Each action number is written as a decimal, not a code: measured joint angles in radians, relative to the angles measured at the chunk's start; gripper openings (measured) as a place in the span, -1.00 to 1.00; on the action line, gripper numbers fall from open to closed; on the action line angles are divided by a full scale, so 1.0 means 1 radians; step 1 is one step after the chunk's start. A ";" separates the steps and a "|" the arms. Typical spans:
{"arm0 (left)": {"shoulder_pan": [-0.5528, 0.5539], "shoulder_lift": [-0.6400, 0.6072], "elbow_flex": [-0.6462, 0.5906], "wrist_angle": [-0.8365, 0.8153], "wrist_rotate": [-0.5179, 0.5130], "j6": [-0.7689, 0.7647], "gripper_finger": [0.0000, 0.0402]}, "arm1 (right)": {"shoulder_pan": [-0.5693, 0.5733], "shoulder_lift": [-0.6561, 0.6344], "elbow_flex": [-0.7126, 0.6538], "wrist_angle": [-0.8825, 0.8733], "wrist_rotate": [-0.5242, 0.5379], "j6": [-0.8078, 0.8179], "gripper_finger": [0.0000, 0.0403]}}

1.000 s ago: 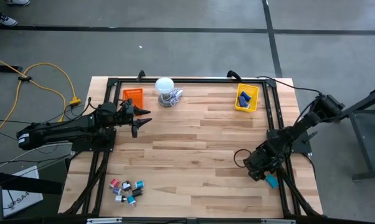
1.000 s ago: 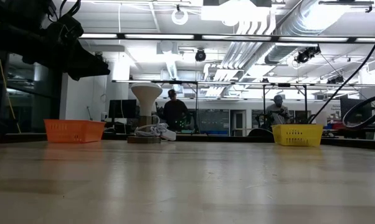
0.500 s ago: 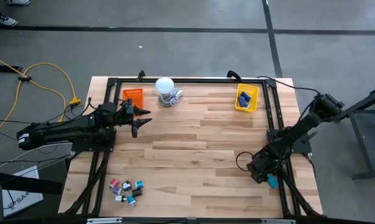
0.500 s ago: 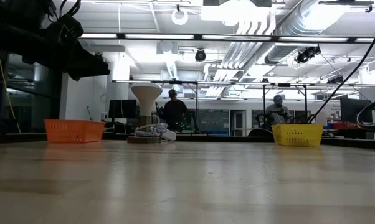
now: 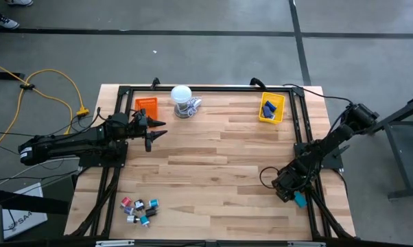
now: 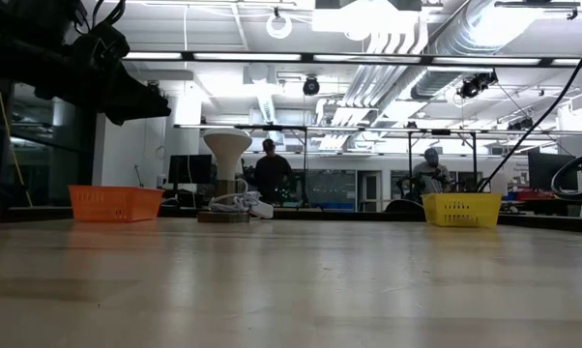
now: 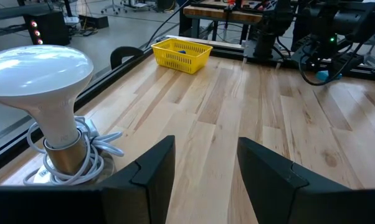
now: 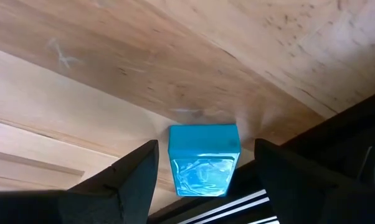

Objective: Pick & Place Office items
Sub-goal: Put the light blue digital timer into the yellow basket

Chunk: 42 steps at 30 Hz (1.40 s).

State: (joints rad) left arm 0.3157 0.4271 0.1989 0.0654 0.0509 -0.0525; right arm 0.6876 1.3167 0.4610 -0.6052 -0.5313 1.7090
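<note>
A teal block (image 8: 204, 158) lies flat on the table by the right edge rail (image 5: 300, 200). My right gripper (image 8: 206, 148) hangs over it, open and pointing steeply down, one finger on either side with a gap to each. A cluster of small red, black, teal and white office items (image 5: 139, 209) lies near the front left. My left gripper (image 5: 158, 130) waits open at the far left, above the table, with nothing between its fingers (image 7: 203, 168).
A yellow tray (image 5: 272, 108) with blue pieces stands at the far right, and an orange tray (image 5: 146, 105) at the far left. A white round-topped object (image 5: 182, 101) with coiled cord stands beside the orange tray. A black frame rail (image 8: 337, 124) runs right beside the teal block.
My right arm has swung a little toward the table's near edge, bringing its gripper closer over the teal block. Its fingers stay open. The block has not moved.
</note>
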 joint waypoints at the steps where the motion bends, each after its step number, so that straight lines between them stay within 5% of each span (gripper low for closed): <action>1: 0.000 0.000 0.000 0.000 0.000 0.000 -0.17 | 0.000 0.000 0.000 0.000 0.000 0.003 0.25; 19: 0.000 0.000 0.000 0.000 0.000 0.000 -0.17 | 0.000 0.000 0.000 0.001 -0.004 0.016 -0.26; 33: 0.000 0.000 0.000 0.000 0.000 0.000 -0.17 | -0.015 0.000 0.001 0.019 -0.028 0.018 -0.28; 42: 0.000 0.000 0.000 0.000 0.000 0.000 -0.17 | -0.152 -0.007 0.042 0.000 0.078 -0.102 -0.28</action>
State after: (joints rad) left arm 0.3157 0.4272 0.1991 0.0652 0.0507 -0.0525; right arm 0.5359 1.3095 0.5026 -0.6055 -0.4531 1.6074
